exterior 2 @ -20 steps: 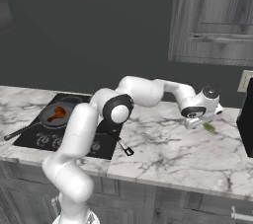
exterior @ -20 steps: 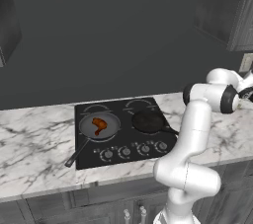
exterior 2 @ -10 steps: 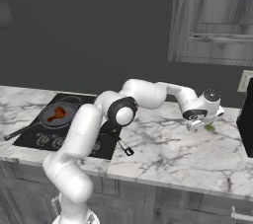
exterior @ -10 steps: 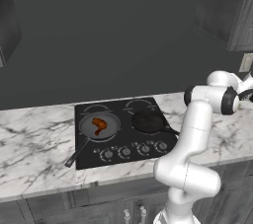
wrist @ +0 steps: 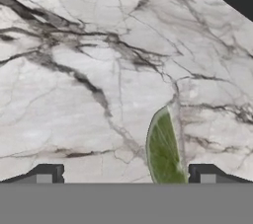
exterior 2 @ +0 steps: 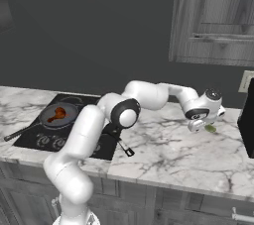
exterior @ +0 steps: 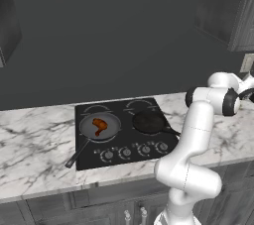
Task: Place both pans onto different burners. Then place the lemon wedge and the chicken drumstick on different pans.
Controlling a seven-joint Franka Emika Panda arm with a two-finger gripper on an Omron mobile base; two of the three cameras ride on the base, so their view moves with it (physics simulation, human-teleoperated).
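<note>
Flat glossy black cooktop [exterior: 126, 132] w/ pale ring burners sits in white-grey veined marble counter [exterior: 34, 144], round knobs along its front edge. Wider grey-inside frying pan [exterior: 100, 126] on the cooktop's left front burner, its long thin dark handle running off toward 7 o'clock over the cooktop edge. Glossy orange-brown chicken drumstick [exterior: 99, 125] lies inside that pan, approx centre; also seen in right base view [exterior 2: 58, 114]. Smaller all-black pan [exterior: 148, 121] on the right front burner, at 3 o'clock of the grey pan, apart from it, its short handle pointing to 4 o'clock.

White arm reaches far to the robot's right, away from the cooktop, over bare marble. Two-finger gripper [exterior 2: 203, 128] in right base view hangs low over the counter, with the tiny pale yellow-green lemon wedge [exterior 2: 211, 129] just at its 3 o'clock side, on the marble. A dark box-like object [exterior 2: 246, 120] stands on the counter at 3 o'clock of the wedge, near it.

Hand view: gripper [wrist: 125, 174] w/ fingers spread wide, dark tips at both bottom corners, nothing clamped. Lemon wedge [wrist: 164, 151] lies on the marble btwn the tips, closer to the right-hand one, long axis running 12-to-6, green flesh up, pale rind on its left edge. Whether the tips touch counter or wedge: can't tell.
</note>
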